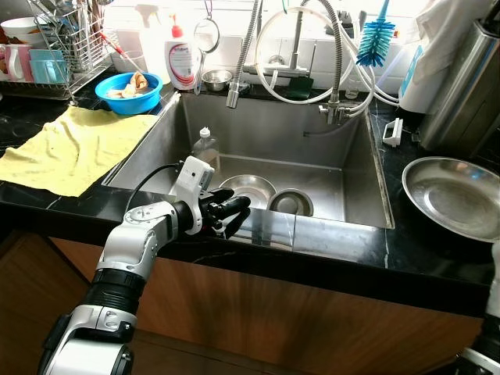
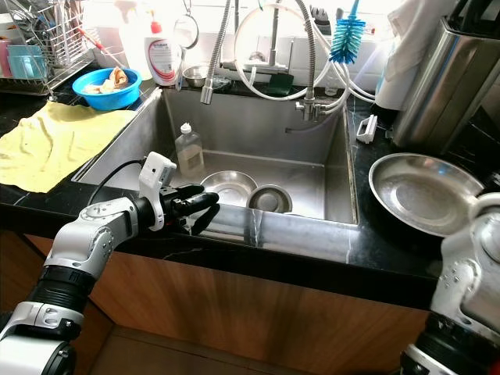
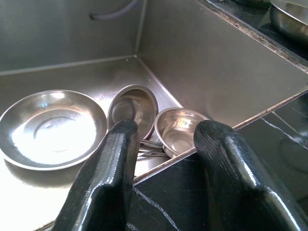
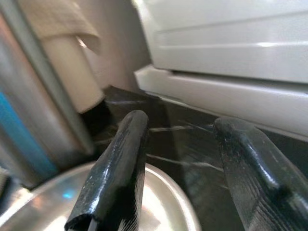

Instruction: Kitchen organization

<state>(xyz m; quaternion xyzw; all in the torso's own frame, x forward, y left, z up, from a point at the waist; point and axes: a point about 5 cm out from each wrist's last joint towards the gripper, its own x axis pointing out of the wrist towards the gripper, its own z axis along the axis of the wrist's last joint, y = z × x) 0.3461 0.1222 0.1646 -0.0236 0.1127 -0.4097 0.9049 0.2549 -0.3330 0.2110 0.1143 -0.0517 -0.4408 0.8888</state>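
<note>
Steel bowls, two small round ones (image 3: 132,109) beside a wide shallow dish (image 3: 50,126), lay in the stainless sink (image 1: 355,168). My left end effector (image 1: 234,215) hovered spread at the black bench's front edge; my right end effector (image 4: 180,168) (also spread) hung over a large steel plate (image 1: 453,195).

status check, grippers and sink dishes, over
Left gripper open, empty, over the sink's front rim. Right gripper open above the steel plate on the counter. Steel bowls in the sink, untouched. Path clear.

Shiny steel sink (image 1: 355,164), glossy black stone counter (image 1: 437,250), yellow cloth (image 1: 70,148).
</note>
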